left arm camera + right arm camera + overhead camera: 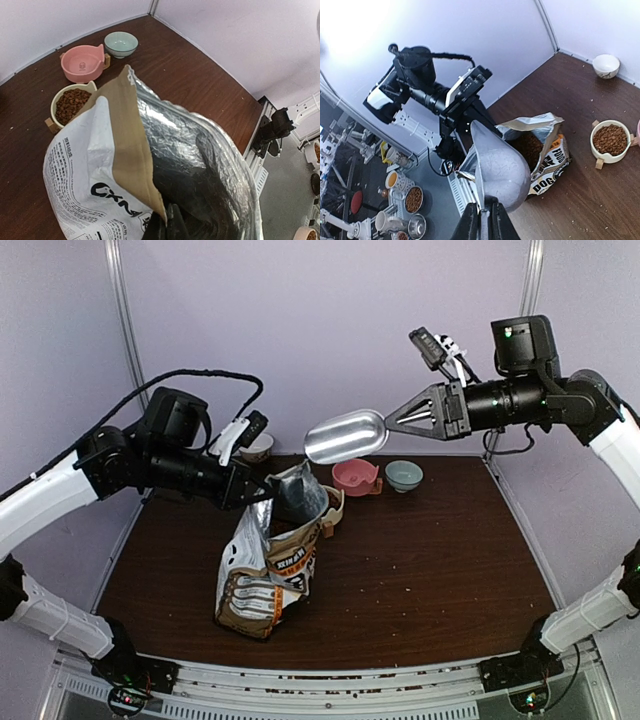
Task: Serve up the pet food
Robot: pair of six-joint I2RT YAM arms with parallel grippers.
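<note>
Reddish-brown pet food [71, 103], a heap of small dry pellets, fills a cream bowl [53, 102] with ear-like tabs on its rim. The bowl sits on the dark wood-grain counter [430, 570], close to the bag [262, 585] at its 1 o'clock in the top view. More pellets lie in shadow inside the bag's mouth in the right wrist view. The bag stands slumped and creased at about 8 o'clock of the counter's middle. Its outside is printed white-grey and brown, and its lining is crinkled silver foil. The left gripper [250, 490] is closed on the bag's top rim from 9 o'clock, with the mouth gaping open. The right gripper [393, 422] is clamped on the handle of a scoop [345, 436], a smooth, rounded shell of polished metal. The scoop is held aloft and roughly level, its open end toward 9 o'clock. Whether it carries pellets cannot be told. At 12 o'clock on the counter sit a glossy pink bowl [355, 477] shaped like a cat's head and, just beside it at 3 o'clock, a round pale green bowl [404, 475]. A small white bowl [257, 447] stands at 11 o'clock, by the back wall. Tiny crumbs speckle the counter.
</note>
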